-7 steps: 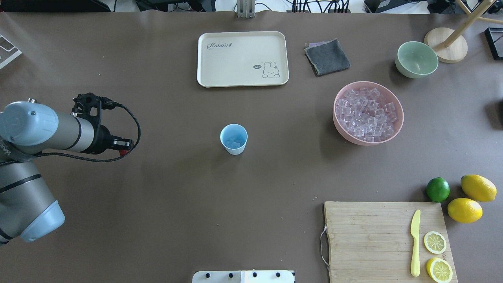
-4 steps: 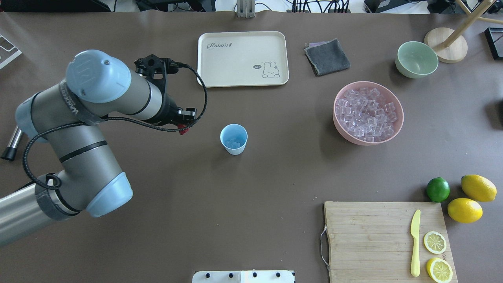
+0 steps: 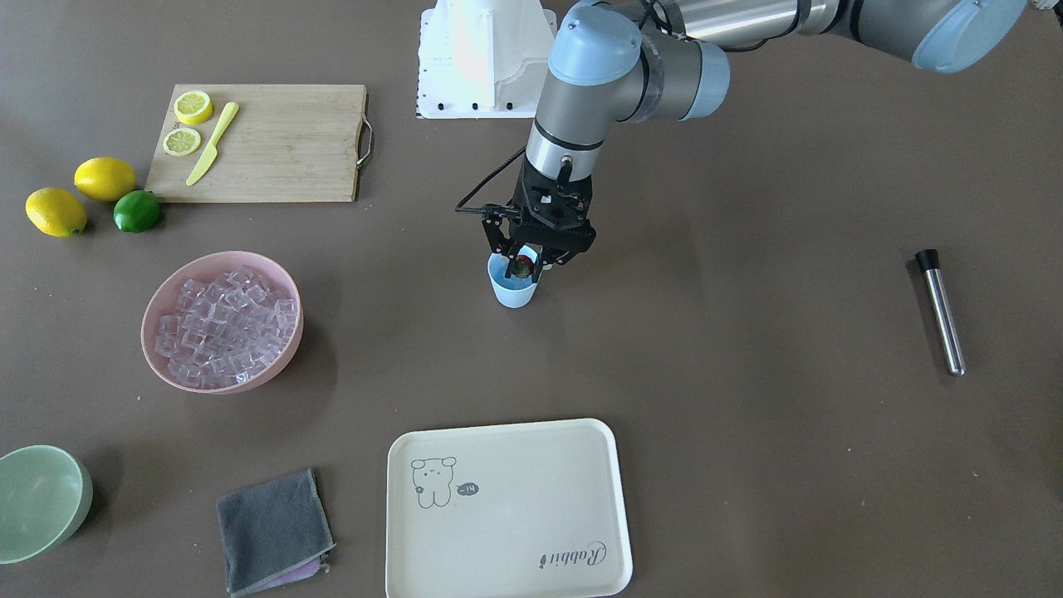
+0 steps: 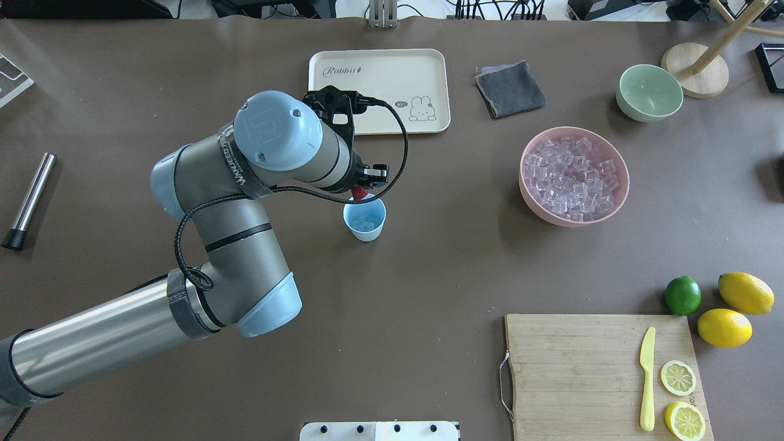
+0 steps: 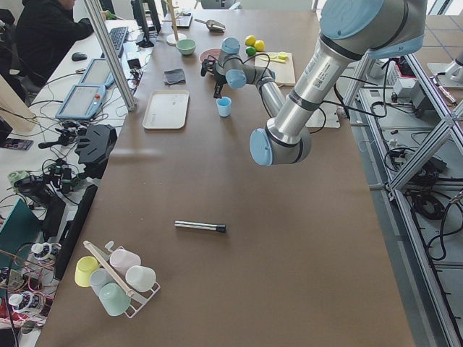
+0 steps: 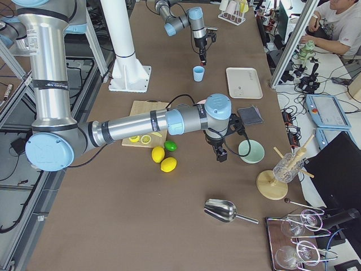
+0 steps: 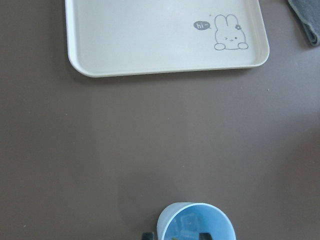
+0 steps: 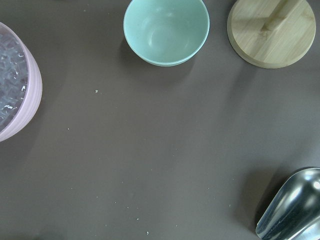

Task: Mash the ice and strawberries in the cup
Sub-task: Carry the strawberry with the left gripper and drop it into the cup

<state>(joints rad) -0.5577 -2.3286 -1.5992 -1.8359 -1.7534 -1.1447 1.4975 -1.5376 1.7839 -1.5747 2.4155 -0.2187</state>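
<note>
While the left claw (image 3: 531, 262) is clenched on the strawberry (image 3: 521, 267) just above the cup (image 3: 513, 292) in the front-facing view, centre it over the mouth and release low. Overhead, the strawberry shows at the far rim, ice (image 4: 365, 222) inside; the cup stands upright on the bench (image 4: 429, 275), long axis vertical, mouth up. Which way the strawberry points is too small to read. From the right side, you cannot tell whether the right claw (image 6: 220, 153) is released or clenched.
</note>
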